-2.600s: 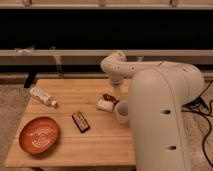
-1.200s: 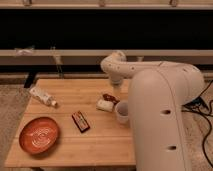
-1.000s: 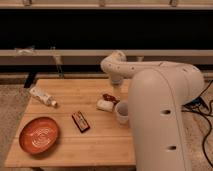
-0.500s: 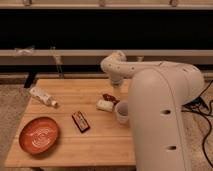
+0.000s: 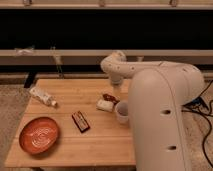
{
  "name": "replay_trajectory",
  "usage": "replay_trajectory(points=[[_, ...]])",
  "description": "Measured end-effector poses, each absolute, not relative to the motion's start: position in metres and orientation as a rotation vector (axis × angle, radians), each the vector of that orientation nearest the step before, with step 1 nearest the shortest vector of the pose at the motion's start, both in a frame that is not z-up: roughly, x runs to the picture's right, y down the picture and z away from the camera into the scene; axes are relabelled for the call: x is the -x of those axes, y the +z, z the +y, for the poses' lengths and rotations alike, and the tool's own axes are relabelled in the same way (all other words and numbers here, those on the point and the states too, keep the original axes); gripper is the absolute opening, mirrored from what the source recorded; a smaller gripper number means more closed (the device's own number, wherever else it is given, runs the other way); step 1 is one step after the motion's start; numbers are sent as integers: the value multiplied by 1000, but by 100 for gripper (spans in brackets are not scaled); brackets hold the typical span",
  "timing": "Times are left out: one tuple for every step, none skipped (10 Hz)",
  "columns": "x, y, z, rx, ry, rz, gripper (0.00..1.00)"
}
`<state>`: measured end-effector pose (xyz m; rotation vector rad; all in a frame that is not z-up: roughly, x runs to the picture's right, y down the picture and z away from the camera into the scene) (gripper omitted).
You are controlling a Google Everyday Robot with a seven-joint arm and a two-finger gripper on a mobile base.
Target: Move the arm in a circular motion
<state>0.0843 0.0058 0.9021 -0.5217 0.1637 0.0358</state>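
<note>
The arm (image 5: 160, 105) is a very large, smooth cream-white tube with small dark screw holes that fills the right side of the camera view. It bends at a rounded joint (image 5: 116, 62) over the far edge of the wooden table (image 5: 65, 150) and tapers downward. The gripper (image 5: 113, 91) hangs at the narrow end, low above the table's far right part. It is just above a small white packet (image 5: 104, 105) and a red-and-dark item (image 5: 109, 97).
A white cup (image 5: 121, 111) stands next to the arm's big segment. A dark bar (image 5: 80, 121) lies mid-table. An orange-red bowl (image 5: 39, 135) sits front left. A white tube (image 5: 42, 97) lies far left. A dark wall with rails runs behind.
</note>
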Motion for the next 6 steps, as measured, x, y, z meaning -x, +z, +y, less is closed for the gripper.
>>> replay_trajectory(points=[[-84, 902, 6, 522, 36, 164, 80], [-84, 902, 5, 521, 36, 164, 80], [-84, 902, 4, 519, 37, 163, 80], [-85, 904, -1, 517, 39, 164, 80], [-84, 910, -17, 512, 35, 163, 80], [-78, 916, -32, 507, 24, 156, 80]])
